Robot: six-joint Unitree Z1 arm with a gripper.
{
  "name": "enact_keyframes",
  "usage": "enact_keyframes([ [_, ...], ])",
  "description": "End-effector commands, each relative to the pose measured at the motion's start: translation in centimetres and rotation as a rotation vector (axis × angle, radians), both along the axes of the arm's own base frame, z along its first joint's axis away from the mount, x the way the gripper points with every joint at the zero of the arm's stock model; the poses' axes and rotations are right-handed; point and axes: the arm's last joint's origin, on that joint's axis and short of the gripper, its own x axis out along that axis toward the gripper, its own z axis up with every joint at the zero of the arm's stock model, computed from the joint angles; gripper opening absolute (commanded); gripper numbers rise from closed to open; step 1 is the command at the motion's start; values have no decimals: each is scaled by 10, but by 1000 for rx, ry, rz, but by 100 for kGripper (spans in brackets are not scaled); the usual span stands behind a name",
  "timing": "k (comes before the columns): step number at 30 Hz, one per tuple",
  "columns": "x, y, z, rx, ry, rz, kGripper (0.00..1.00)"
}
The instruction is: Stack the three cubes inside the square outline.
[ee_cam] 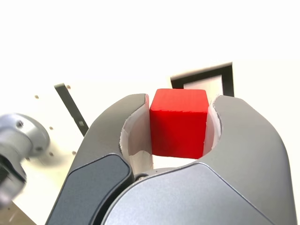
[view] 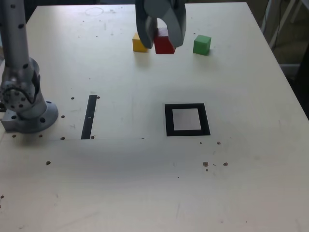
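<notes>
Exterior view: gripper [view: 161, 41] clamped on red cube [view: 164, 43]; square outline [view: 187, 120] vacant; yellow cube [view: 139, 43], green cube [view: 202, 44] near far table [view: 145, 193] edge, unstacked.

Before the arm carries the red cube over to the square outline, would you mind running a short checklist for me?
1. Red cube gripped between both sides of the hand: ok.
2. Cube sits straight in the grip: ok in the wrist view.
3. Pale centre of the square outline bare: ok.
4. Yellow cube and green cube apart from the outline: ok.
5. Red cube lifted off the table: ok.
6. Yellow cube free of the hand: ok, though the hand overlaps it in the exterior view.
</notes>
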Motion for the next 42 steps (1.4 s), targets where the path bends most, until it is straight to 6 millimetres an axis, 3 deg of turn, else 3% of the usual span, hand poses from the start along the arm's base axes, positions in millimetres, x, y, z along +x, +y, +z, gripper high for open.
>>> enact_keyframes([
  [1, 3, -15, -4, -3, 5, 32, 33],
  [9, 26, -68, -31, -15, 76, 38, 33],
  [14, 45, -81, -53, -24, 119, 49, 33],
  [21, 64, -82, -80, -28, 128, 68, 33],
  [33, 73, -63, -117, -20, 152, 120, 33],
  [42, 75, -60, -124, -27, 150, 126, 37],
])
